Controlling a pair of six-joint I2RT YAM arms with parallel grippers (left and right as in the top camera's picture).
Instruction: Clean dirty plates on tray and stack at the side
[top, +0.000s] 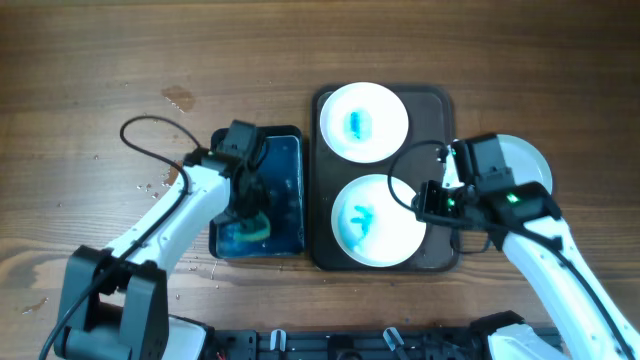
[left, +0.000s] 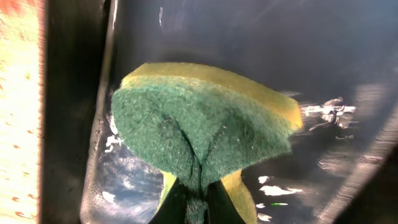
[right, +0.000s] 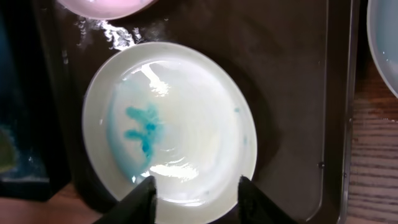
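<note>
Left tool (left: 191, 202), mostly cut off, pinches sponge (left: 199, 118); right tool (right: 198, 194) partly open over stained plate (right: 186, 99).

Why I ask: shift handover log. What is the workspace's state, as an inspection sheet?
Surface: wooden table, wet specks by the left arm.
Job's things: blue-stained far plate and near plate on the tray; side plate right of it; sponge in the basin.
Clutter: nothing seen.
Grippers: left gripper shut on sponge; right gripper open over near plate's edge.
Cables: left cable loops over the table; right cable arcs over the tray.
Surroundings: nothing seen.
</note>
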